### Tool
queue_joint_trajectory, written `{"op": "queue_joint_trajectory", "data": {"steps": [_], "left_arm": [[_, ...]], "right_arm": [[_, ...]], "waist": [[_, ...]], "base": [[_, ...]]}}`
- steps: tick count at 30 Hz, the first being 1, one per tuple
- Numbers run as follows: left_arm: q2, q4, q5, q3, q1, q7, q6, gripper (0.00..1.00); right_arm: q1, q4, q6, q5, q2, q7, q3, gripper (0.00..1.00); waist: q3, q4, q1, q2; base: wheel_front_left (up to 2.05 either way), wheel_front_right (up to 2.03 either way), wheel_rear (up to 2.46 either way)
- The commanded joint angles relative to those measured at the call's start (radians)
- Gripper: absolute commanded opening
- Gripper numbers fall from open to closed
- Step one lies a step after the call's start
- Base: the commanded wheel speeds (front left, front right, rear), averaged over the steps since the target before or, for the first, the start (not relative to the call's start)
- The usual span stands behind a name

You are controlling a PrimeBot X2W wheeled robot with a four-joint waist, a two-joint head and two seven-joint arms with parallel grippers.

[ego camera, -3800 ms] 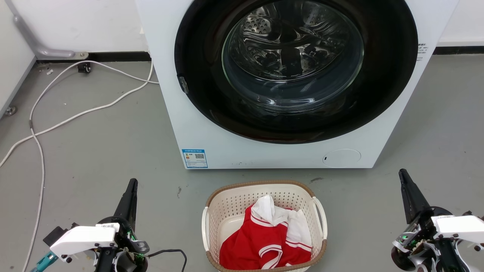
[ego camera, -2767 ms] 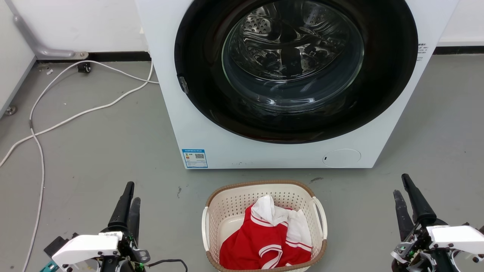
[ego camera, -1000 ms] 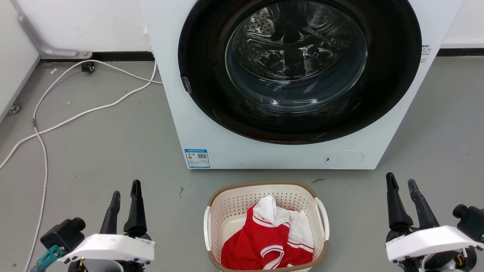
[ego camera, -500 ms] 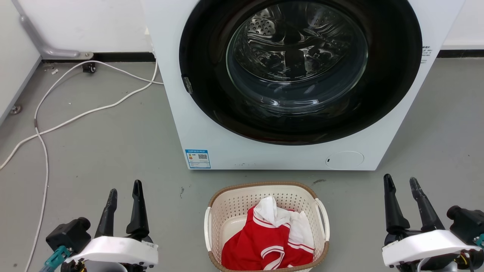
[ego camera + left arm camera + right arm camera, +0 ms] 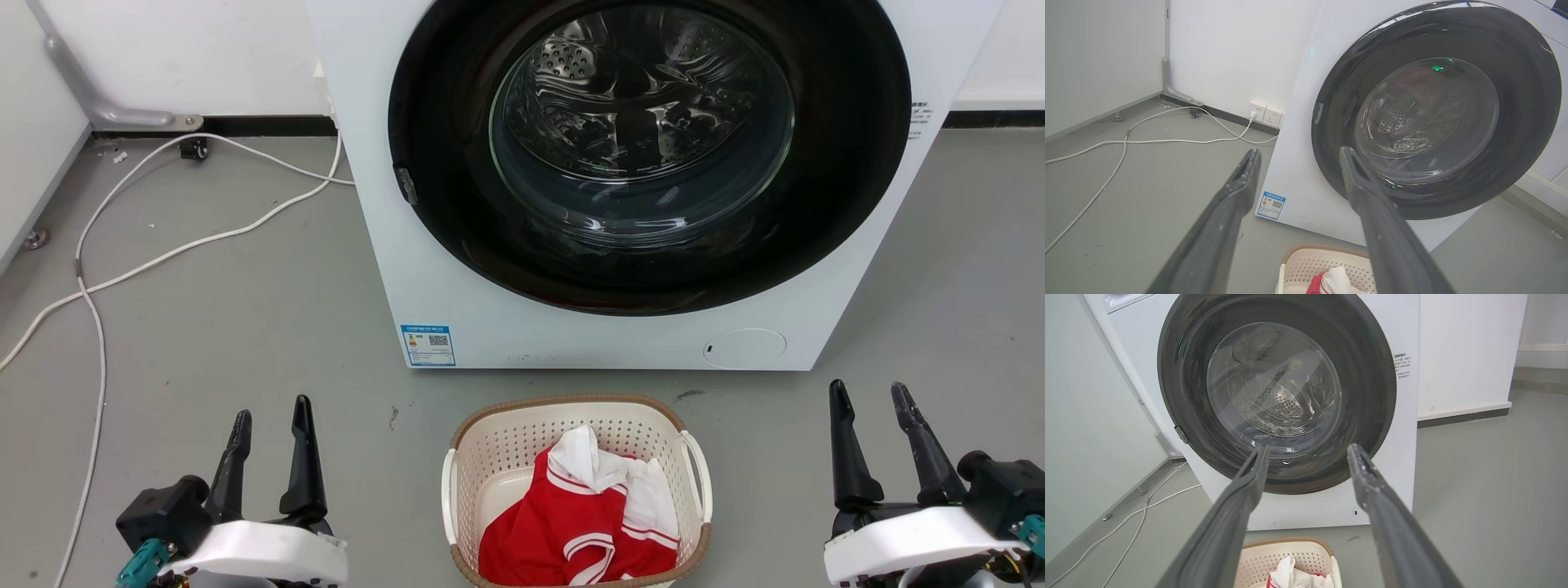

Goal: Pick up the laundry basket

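Note:
The laundry basket [image 5: 498, 457] is cream perforated plastic with a brown rim and white side handles. It stands on the grey floor before the washing machine and holds red and white clothing [image 5: 584, 523]. My left gripper [image 5: 271, 412] is open, well to the basket's left, nothing between its fingers. My right gripper [image 5: 869, 396] is open, well to the basket's right, also empty. The left wrist view shows the open left gripper [image 5: 1298, 153] pointing level toward the washing machine. In the right wrist view the right gripper [image 5: 1308, 451] is spread toward the washing machine.
A white front-loading washing machine [image 5: 384, 245] with a dark round door [image 5: 645, 147] stands just behind the basket. White cables [image 5: 163, 253] trail over the floor at the left, toward wall sockets [image 5: 1265, 116]. A white wall panel [image 5: 33, 155] borders the far left.
Both grippers went from shut to open and turned, so the two fingers of each now stand side by side. The camera has shifted slightly; the basket stays in place.

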Motion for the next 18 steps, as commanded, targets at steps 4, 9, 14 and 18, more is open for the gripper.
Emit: {"op": "queue_joint_trajectory", "data": {"steps": [4, 9, 14, 18], "left_arm": [[0.004, -0.011, 0.054, -0.002, 0.010, -0.016, 0.004, 1.00], [0.004, -0.011, 0.094, -0.005, 0.016, -0.027, 0.006, 1.00], [0.004, -0.009, 0.133, -0.006, 0.022, -0.038, 0.008, 1.00], [0.004, -0.009, 0.162, -0.006, 0.027, -0.046, 0.009, 1.00]], "right_arm": [[0.011, -0.016, 0.000, -0.055, -0.004, -0.018, 0.000, 1.00], [0.017, -0.018, 0.000, -0.093, -0.004, -0.029, 0.001, 1.00], [0.022, -0.019, 0.000, -0.124, -0.004, -0.039, 0.001, 1.00], [0.025, -0.023, 0.000, -0.157, -0.004, -0.046, 0.002, 1.00]], "waist": [[-0.001, 0.001, -0.0001, -0.0001], [-0.003, 0.002, -0.0001, -0.0001], [-0.005, 0.001, -0.0001, -0.0001], [-0.006, 0.001, -0.0001, -0.0001]], "base": [[0.00, 0.00, 0.00], [0.00, 0.00, 0.00], [0.00, 0.00, 0.00], [0.00, 0.00, 0.00]]}}
